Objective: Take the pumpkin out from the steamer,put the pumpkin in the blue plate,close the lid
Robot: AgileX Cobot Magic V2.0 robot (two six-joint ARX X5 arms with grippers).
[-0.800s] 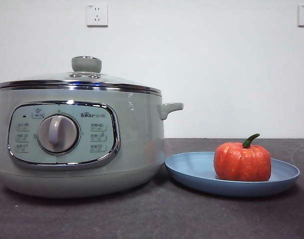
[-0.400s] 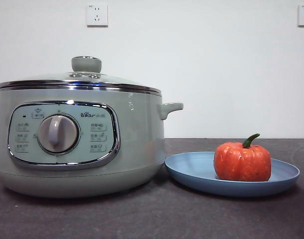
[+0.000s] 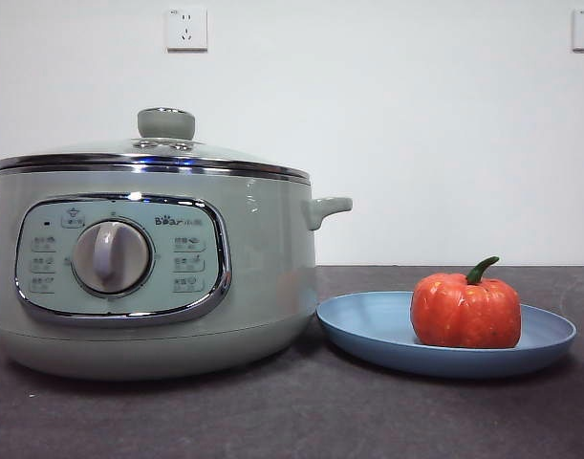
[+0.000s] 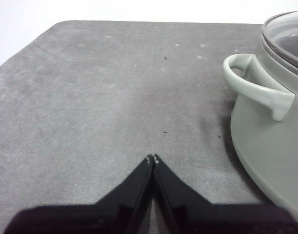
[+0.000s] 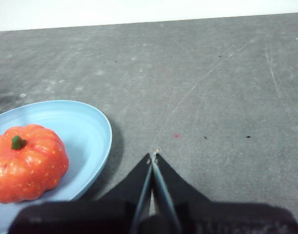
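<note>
**Pumpkin on the plate, lid on the pot, both my grippers closed and empty**

Now the pumpkin (image 3: 465, 311) sits upright on the blue plate (image 3: 368, 325), toward the side of the plate away from the steamer (image 3: 263, 277), its green stem curling up. The plate lies flat on the dark table (image 3: 292, 421), its near-pot rim just beside the steamer's base; from the front I cannot tell whether they touch. The lid (image 3: 153, 153) rests level on the steamer's chrome rim, knob up, closing the pot all round.

My left gripper (image 4: 152, 158) hangs above bare table beside the steamer, jaws pressed together tip to tip with nothing between them. The steamer's side handle (image 4: 256, 87) juts out toward my side, near but apart from my tips, and the pot's curved wall bulges below it. Away from the pot there is open grey tabletop as far as the table's rounded corner (image 4: 61, 24).

My right gripper (image 5: 153, 156) is likewise closed on nothing, its tips meeting above the table just beside the plate's rim (image 5: 107, 141), not touching it. The pumpkin lies well inside that rim. On the other side of my tips the table runs bare and wide to its far edge, marked only by faint scratches and a few specks.

Neither gripper shows in the front view.
</note>
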